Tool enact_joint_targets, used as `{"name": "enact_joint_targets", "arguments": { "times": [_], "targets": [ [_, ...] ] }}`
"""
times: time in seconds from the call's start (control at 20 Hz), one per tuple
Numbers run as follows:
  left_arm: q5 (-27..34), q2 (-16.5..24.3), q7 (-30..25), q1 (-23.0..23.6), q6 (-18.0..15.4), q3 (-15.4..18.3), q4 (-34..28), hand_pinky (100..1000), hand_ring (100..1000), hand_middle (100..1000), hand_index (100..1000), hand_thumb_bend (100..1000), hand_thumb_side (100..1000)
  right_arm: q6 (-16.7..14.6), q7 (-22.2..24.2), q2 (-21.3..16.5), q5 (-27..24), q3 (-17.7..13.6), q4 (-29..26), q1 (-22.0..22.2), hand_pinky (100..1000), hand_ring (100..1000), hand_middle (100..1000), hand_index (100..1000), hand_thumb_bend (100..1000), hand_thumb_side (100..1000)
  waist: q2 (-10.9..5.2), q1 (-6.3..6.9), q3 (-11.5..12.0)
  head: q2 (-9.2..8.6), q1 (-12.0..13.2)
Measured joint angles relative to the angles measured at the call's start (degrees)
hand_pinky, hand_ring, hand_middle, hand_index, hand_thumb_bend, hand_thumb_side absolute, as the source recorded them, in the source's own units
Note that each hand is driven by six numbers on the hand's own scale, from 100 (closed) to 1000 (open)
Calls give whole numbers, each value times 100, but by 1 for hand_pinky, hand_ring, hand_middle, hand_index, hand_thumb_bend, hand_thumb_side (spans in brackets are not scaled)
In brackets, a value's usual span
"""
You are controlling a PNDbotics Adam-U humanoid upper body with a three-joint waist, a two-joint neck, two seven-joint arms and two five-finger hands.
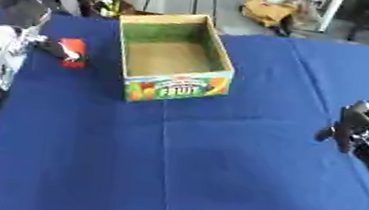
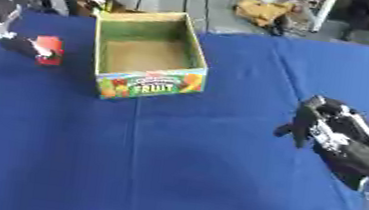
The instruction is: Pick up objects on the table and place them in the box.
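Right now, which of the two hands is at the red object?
The left hand: its fingers are on the red object beside the box. The right hand hovers apart.

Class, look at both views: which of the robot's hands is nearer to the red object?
Left. The left hand has its fingers at the red object, left of the box. The right hand is far across the table, right of the box.

box (image 1: 175, 55): on bench (image 1: 215, 171), far centre-left, open top up | small block (image 1: 73, 52): on bench, left of box, at left hand (image 1: 52, 47) | right hand (image 2: 318, 124): right side, well apart from box
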Motion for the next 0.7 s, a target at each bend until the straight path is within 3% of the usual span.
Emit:
{"name": "enact_joint_targets", "arguments": {
  "times": [0.45, 0.7],
  "targets": [
    [-319, 16, -324, -107, -192, 100, 147, 878, 916, 901, 943, 799, 410, 26, 38, 0, 3, 54, -1, -6, 597, 331, 377, 382, 100, 166, 34, 6, -115, -43, 50],
    [-337, 151, -426, -145, -283, 138, 247, 878, 899, 876, 935, 635, 291, 33, 66, 0, 10, 80, -9, -13, 597, 331, 377, 382, 100, 170, 57, 8, -179, -54, 73]
  ]
}}
